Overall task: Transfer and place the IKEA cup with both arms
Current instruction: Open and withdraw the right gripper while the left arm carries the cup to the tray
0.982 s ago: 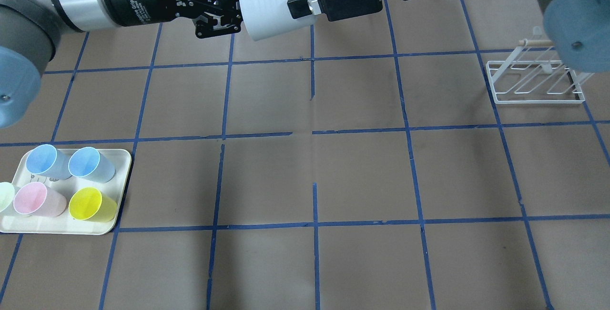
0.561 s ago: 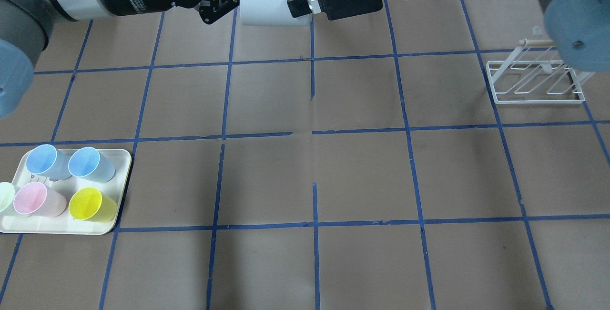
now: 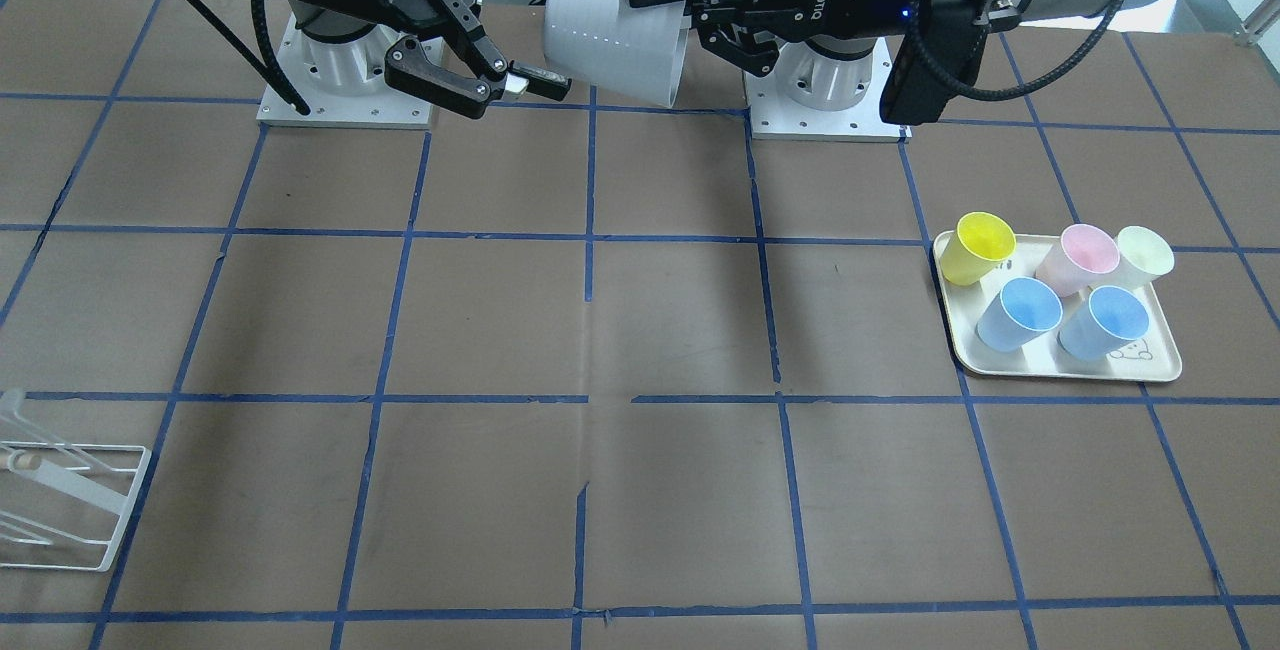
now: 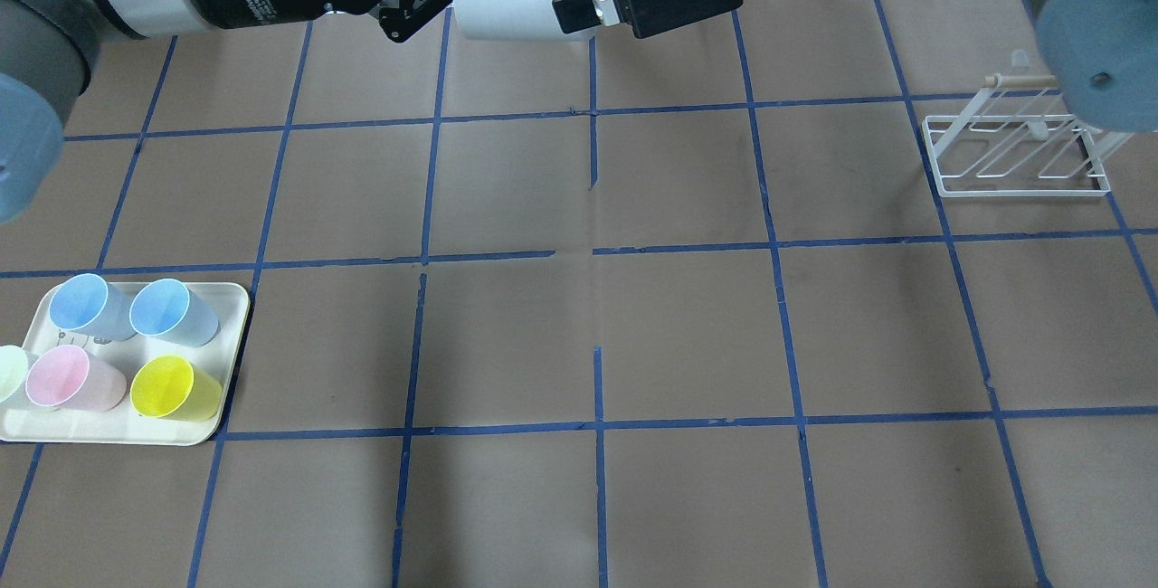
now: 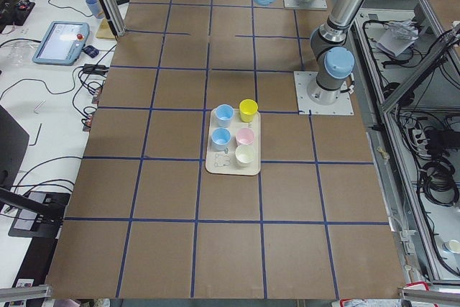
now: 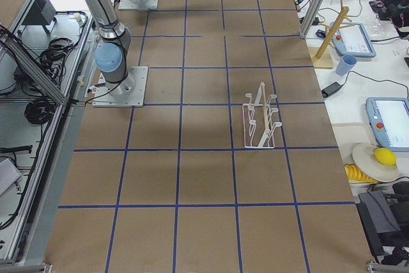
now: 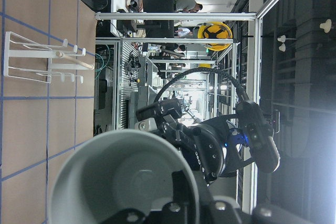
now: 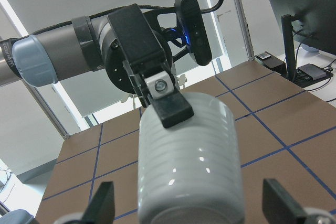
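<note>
Looks forward and down over the table (image 4: pixel 688 326) from behind the robot; faces back from across it, steeply, mirrored. Looks along the table from high and far at either end. Shares the tray (image 4: pixel 90 430) across overhead, front and left views, the wire rack (image 4: pixel 1022 193) across overhead, front and right. Sits close on both wrists, facing across the IKEA cup (image 8: pixel 189 150).

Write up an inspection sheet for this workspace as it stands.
Surface: brown paper-covered table, blue tape grid.
Job's things: IKEA cup held off the table on its side, between the arms.
Clutter: tray with five coloured cups; white wire rack.
Grippers: left gripper jaws shut on the cup's rim; right gripper jaws open, straddling its base end, apparently not touching.
Cables: black cable loops off the right wrist, another off the left.
Surroundings: desk with a tablet; loose wiring beside the table.
</note>
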`<state>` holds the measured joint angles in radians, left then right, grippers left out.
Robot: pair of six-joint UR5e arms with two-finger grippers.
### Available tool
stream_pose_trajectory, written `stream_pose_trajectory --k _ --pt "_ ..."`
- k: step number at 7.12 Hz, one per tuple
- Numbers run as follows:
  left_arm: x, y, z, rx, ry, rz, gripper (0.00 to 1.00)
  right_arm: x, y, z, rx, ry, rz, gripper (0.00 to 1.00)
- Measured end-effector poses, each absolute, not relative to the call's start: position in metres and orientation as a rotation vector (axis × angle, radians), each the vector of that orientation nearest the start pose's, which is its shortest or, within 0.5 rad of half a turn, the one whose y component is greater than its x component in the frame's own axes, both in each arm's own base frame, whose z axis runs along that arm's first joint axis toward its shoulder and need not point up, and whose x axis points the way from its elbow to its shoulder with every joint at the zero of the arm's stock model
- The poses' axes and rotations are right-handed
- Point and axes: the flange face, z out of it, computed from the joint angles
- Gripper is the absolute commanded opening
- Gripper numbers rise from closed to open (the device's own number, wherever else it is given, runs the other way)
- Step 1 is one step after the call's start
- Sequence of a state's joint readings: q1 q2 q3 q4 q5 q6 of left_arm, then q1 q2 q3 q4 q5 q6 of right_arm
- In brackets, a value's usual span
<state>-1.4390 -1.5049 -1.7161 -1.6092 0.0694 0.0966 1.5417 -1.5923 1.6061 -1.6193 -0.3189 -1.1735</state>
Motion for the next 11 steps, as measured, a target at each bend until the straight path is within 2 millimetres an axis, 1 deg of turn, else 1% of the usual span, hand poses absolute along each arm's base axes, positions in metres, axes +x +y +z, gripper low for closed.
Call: stream_pose_trajectory --k 2,3,4,5,6,8,9,10,11 --pt "-0.165 -0.483 0.545 0.131 -1.678 0.083 0.00 0.213 -0.491 0.555 -1.100 1.661 -0.836 1.00" --pt "-0.153 -0.484 0.547 0.148 -1.774 0.098 0.00 0.212 -0.491 0.553 -1.098 1.677 -0.824 1.00" --pt "-0.134 -0.487 0.549 0.174 -1.896 0.125 0.00 0.211 -0.490 0.551 -1.092 1.727 -0.785 1.00" --pt "-0.113 -0.490 0.549 0.206 -2.019 0.151 0.00 0.207 -0.487 0.546 -1.091 1.827 -0.718 1.00" --pt "-0.088 -0.492 0.542 0.243 -2.162 0.170 0.00 0.202 -0.483 0.538 -1.092 1.952 -0.638 1.00" --pt "-0.026 -0.490 0.519 0.282 -2.532 0.183 0.00 0.184 -0.482 0.512 -1.084 2.231 -0.449 1.00" --pt "0.004 -0.485 0.511 0.251 -2.732 0.168 0.00 0.175 -0.481 0.504 -1.071 2.363 -0.368 1.00" --pt "0.035 -0.478 0.505 0.178 -2.913 0.135 0.00 0.164 -0.479 0.502 -1.053 2.502 -0.300 1.00" --pt "0.070 -0.469 0.497 0.071 -3.027 0.088 0.00 0.152 -0.475 0.507 -1.021 2.645 -0.244 1.00"
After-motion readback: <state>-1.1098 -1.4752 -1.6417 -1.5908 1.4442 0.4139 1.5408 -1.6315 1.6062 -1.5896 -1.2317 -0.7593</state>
